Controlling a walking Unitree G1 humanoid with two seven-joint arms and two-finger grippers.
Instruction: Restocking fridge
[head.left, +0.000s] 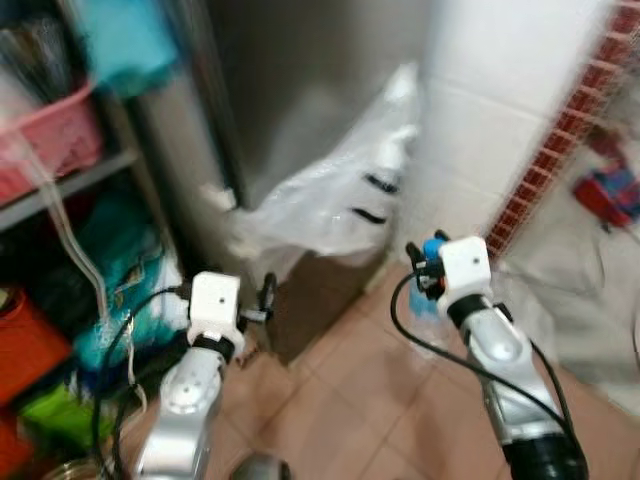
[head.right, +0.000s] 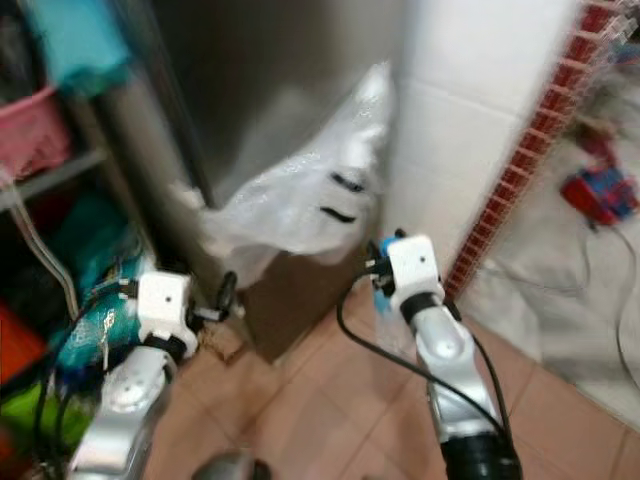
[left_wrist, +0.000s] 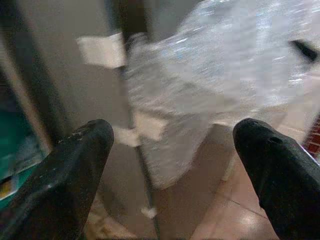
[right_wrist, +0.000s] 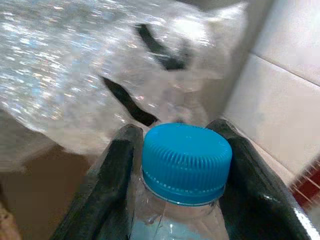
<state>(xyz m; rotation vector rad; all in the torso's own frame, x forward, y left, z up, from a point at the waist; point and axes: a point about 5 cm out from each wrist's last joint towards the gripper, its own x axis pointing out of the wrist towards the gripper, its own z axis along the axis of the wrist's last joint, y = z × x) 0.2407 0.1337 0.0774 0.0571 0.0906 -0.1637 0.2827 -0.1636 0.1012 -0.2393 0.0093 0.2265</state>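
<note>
Stainless steel fills the view ahead at twelve o'clock: the fridge (head.left: 300, 90), door closed, with a crinkled clear plastic bag (head.left: 330, 200) hanging against its lower front. At ten o'clock stands a shelf rack (head.left: 70, 180) crowded with coloured bins. My right gripper (right_wrist: 177, 165) sits at two o'clock, fingers pinching the neck of a water bottle (right_wrist: 186, 162) just under its blue cap, likely so it hangs upright for carrying. My left gripper (left_wrist: 172, 150) points at the door's edge, fingers spread wide and empty, ready, I judge, to pull it open.
</note>
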